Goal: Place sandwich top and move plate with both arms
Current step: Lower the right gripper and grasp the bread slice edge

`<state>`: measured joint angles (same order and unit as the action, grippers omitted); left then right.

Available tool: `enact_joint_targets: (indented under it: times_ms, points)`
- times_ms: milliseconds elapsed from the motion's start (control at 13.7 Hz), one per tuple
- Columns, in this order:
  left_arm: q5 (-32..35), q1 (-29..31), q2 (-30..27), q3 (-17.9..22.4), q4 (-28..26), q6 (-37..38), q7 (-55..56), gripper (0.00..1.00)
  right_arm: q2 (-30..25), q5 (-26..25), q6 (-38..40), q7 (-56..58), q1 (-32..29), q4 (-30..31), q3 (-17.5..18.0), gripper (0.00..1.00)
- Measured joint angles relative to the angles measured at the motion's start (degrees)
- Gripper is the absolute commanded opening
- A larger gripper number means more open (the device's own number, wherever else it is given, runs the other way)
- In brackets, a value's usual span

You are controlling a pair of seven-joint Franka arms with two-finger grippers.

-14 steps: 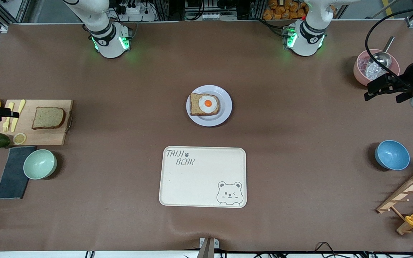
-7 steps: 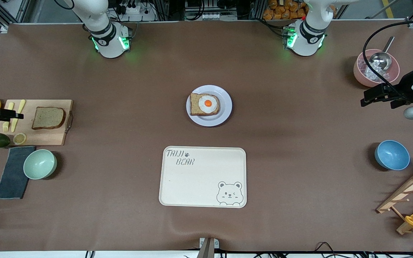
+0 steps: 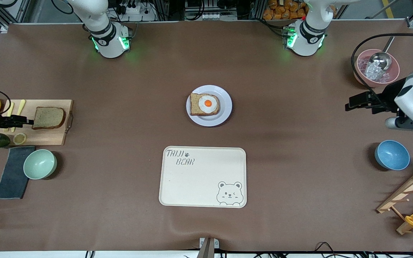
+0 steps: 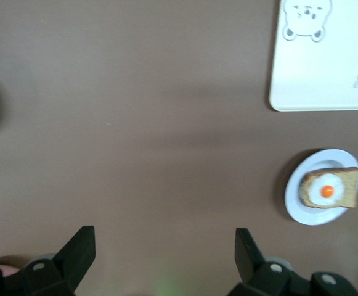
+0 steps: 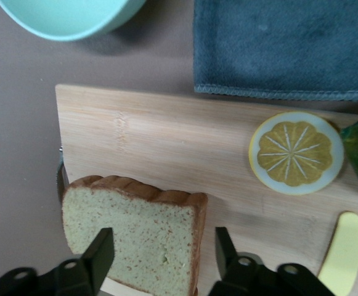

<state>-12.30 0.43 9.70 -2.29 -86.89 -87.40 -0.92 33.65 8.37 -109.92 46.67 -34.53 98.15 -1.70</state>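
Observation:
The sandwich top (image 3: 48,118) lies flat on a wooden cutting board (image 3: 48,136) at the right arm's end of the table. My right gripper (image 3: 29,122) hovers at the slice's edge. In the right wrist view my right gripper (image 5: 161,250) is open, one finger over the sandwich top (image 5: 135,228) and the other just past its crust. The plate (image 3: 226,107) sits mid-table and carries a bread slice with a fried egg (image 3: 204,104). My left gripper (image 3: 350,103) hangs open and empty over bare table toward the left arm's end; its wrist view shows the plate (image 4: 302,213) well away from that gripper (image 4: 163,246).
A cream bear-printed tray (image 3: 203,176) lies nearer the front camera than the plate. On the board are a lemon slice (image 3: 19,138) and yellow cutlery (image 3: 20,107), beside it a mint bowl (image 3: 39,163) and a dark cloth (image 3: 13,172). A pink bowl with a scoop (image 3: 376,68), a blue bowl (image 3: 392,154) and a wooden rack (image 3: 407,197) stand at the left arm's end.
My right gripper has slid across the board to the bread slice's edge, its jaws narrowing. My left gripper has moved from the pink bowl toward the table's middle.

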Motion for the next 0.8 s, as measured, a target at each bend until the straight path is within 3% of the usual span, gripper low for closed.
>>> enact_joint_targets:
  times_ms: [509, 801]
  points:
    - [-6.5, 2.1, 0.4, 0.2, -4.2, -4.0, 0.0, 1.00, 0.9, 1.6, -1.7, 1.3, -1.2, 2.4, 0.0, 0.62]
    - [-6.5, 4.1, 0.4, 0.3, -4.6, -5.2, 0.2, 1.00, 1.0, 1.9, -3.5, 4.0, -1.9, 3.8, 0.0, 0.26]
